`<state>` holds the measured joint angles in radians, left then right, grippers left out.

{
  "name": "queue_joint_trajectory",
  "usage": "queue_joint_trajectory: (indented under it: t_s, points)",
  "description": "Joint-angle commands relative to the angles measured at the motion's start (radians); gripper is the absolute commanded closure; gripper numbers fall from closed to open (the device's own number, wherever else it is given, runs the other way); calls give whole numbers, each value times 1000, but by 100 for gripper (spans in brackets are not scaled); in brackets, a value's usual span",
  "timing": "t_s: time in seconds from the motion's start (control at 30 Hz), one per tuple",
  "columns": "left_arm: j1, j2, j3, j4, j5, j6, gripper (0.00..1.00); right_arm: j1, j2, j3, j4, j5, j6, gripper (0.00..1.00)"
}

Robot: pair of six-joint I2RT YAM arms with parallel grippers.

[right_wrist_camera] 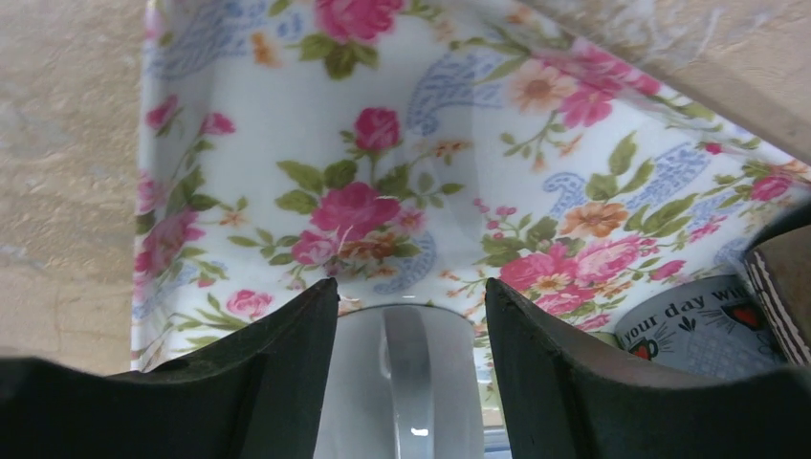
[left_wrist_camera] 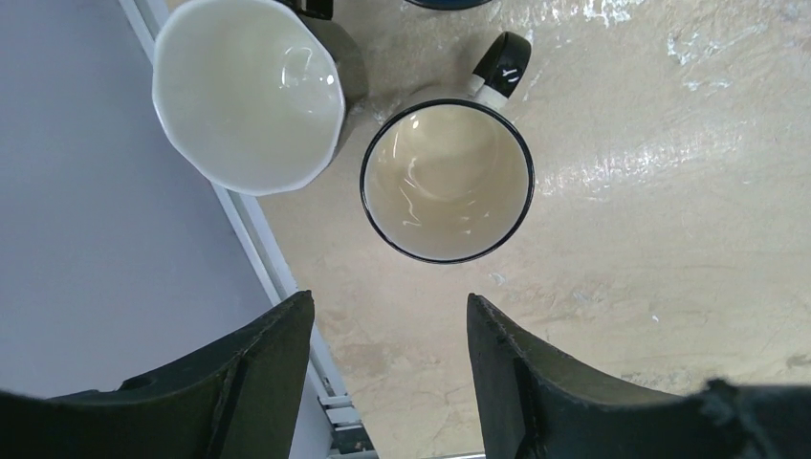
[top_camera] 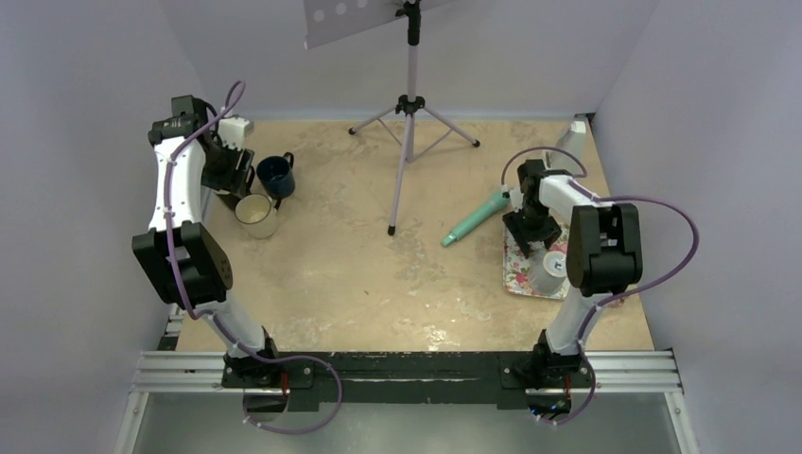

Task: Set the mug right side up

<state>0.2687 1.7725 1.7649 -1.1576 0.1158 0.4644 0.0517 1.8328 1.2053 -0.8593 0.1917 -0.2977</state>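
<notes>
On the tray point(top_camera: 518, 274) near the worktop's right edge, the white mug point(right_wrist_camera: 421, 382) stands mouth down, its axis vertical, between the spread, released right gripper point(right_wrist_camera: 409, 292).

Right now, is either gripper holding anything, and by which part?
Left gripper: nothing, open near the cream black-rimmed enamel mug. Right gripper: jaws straddle the white ceramic mug on the floral tray; they do not grip it yet.
</notes>
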Motion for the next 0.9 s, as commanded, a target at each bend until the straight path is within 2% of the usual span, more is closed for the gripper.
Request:
queue_joint_trajectory:
  t_s: [0.0, 0.37, 0.47, 0.53, 0.6, 0.63, 0.7, 0.87]
  points:
    - [17, -61, -32, 40, 5, 40, 36, -7, -59, -11, -25, -75, -40, 40]
    - [18, -81, -4, 33, 25, 31, 36, -18, -112, -91, -5, -40, -53, 37]
    - [18, -85, -5, 34, 20, 36, 36, -29, -109, -86, -2, -51, -57, 55]
    - [18, -87, -4, 33, 19, 36, 36, -31, -101, -82, -9, -82, -58, 59]
    - [18, -92, -3, 30, 21, 36, 36, -30, -102, -87, -12, -105, -67, 68]
    - [17, -95, -4, 29, 21, 37, 36, -31, -103, -84, -14, -104, -69, 76]
    - [17, -103, -5, 28, 21, 37, 36, -31, -107, -71, -26, -96, -72, 100]
    - [18, -129, 3, 9, 45, 35, 36, -31, -153, -28, -34, -100, -83, 100]
